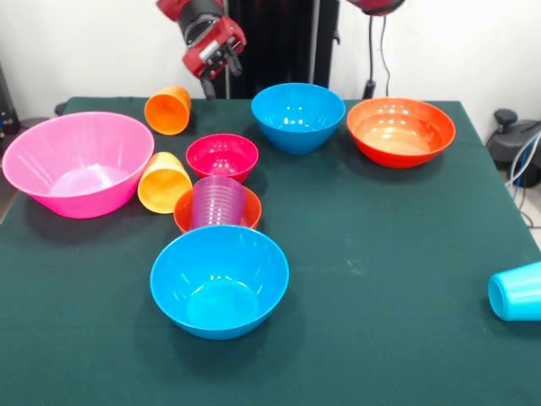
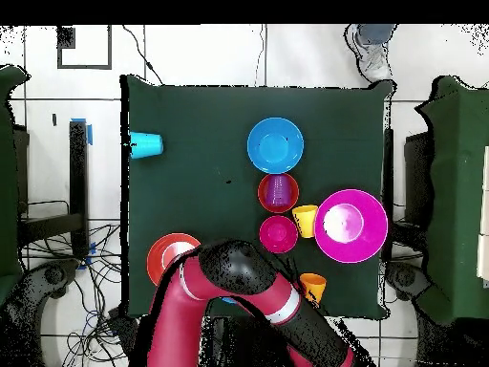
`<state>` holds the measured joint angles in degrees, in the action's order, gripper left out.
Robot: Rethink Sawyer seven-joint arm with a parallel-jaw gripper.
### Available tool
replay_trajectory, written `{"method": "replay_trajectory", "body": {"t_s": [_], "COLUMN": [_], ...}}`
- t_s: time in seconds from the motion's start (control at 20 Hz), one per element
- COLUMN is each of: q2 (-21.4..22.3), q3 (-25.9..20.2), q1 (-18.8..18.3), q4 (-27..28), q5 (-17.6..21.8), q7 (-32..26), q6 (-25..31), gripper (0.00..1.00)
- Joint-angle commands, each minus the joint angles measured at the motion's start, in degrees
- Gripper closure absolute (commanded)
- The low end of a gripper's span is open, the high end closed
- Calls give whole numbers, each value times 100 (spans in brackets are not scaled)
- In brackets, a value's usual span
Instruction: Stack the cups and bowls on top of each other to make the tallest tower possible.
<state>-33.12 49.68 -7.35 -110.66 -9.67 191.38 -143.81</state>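
Observation:
The purple cup [image 1: 218, 201] lies on its side in the small orange bowl [image 1: 183, 211] at mid table; they also show in the overhead view [image 2: 278, 189]. Around them are the small magenta bowl [image 1: 221, 156], a yellow-orange cup [image 1: 163, 182] on its side, a blue bowl [image 1: 220, 279] in front and the large pink bowl [image 1: 78, 161] at the left. An orange cup [image 1: 167, 110] lies on its side at the far edge. My gripper [image 1: 211, 78] hangs just right of it, above the table, holding nothing. A second blue bowl [image 1: 297, 114] and the wide orange-red bowl [image 1: 401, 131] stand at the back.
A light blue cup [image 1: 516, 292] lies on its side at the table's right edge, far from the rest. In the overhead view my arm [image 2: 234, 272] covers the second blue bowl. A person's shoe [image 2: 372, 48] shows beyond the table.

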Motion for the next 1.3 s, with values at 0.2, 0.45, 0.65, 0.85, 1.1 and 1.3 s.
{"method": "replay_trajectory", "body": {"t_s": [0.2, 0.45, 0.65, 0.85, 1.1, 1.3], "q2": [-357, -295, -254, -230, -202, -231], "q3": [-1658, -1335, -1185, -1093, -938, -539], "q1": [-510, -247, -113, -38, 20, 292], "q4": [485, 138, -111, -234, -392, -712], "q5": [727, 812, 678, 638, 789, 1074], "q7": [714, 295, 2, -67, 23, 38], "q6": [50, -5, 11, 7, -8, 536], "gripper": [0, 0, 0, 0, 0, 0]}}
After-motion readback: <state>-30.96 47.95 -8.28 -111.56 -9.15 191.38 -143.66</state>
